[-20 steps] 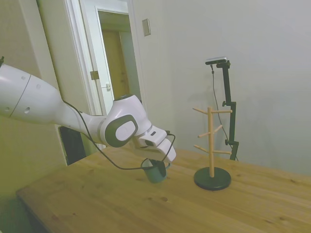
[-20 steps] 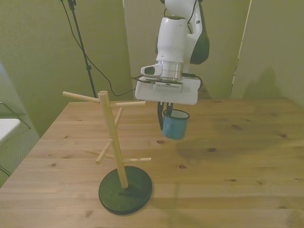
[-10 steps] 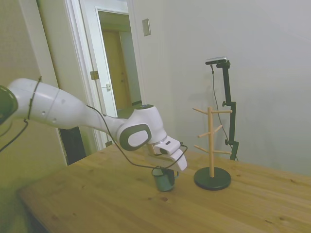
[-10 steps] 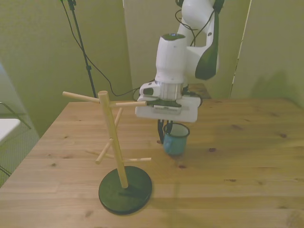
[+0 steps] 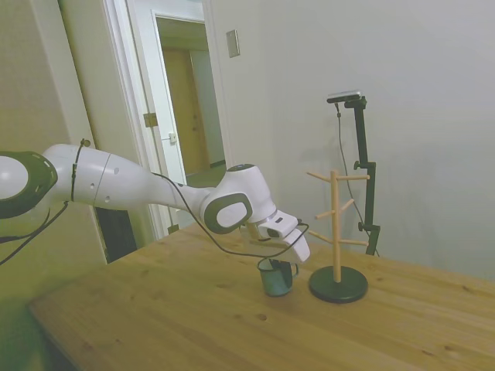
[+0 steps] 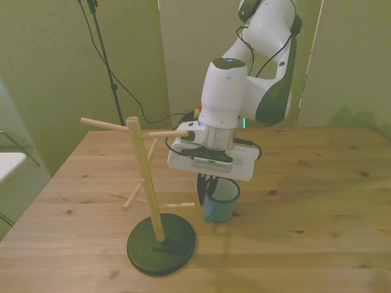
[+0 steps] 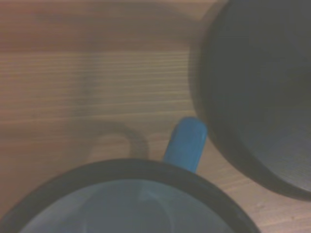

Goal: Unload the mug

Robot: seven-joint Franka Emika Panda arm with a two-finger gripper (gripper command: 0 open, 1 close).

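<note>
**Mug brought down beside the rack base**

Since a second ago the arm has carried the mug [image 5: 277,278] toward the mug tree [image 5: 336,232], and lower too: earlier it hung clear above the wood, while now its bottom looks to be at the tabletop [image 5: 155,317], though the contact itself is hard to make out. In the front view the mug [image 6: 219,201] stands upright just beside the rack's dark round base [image 6: 161,244], on the front view's right of it, with a narrow strip of wood between them. The wrist view shows the same pairing from close by: the mug's dark rim [image 7: 131,167] and pale blue inside, its blue handle [image 7: 186,143] pointing toward the dark base disc [image 7: 257,92], the handle's tip almost reaching the disc's edge.

The gripper [image 6: 208,185] sits directly over the mug, its dark fingers reaching down at the rim on the side facing the rack; they appear closed on the mug's wall, holding it. In the side view the mug's rim shows below the gripper [image 5: 280,261].

All of the rack's wooden pegs [image 6: 101,125] are bare. An open doorway [image 5: 186,100] shows behind the arm in the side view.
</note>
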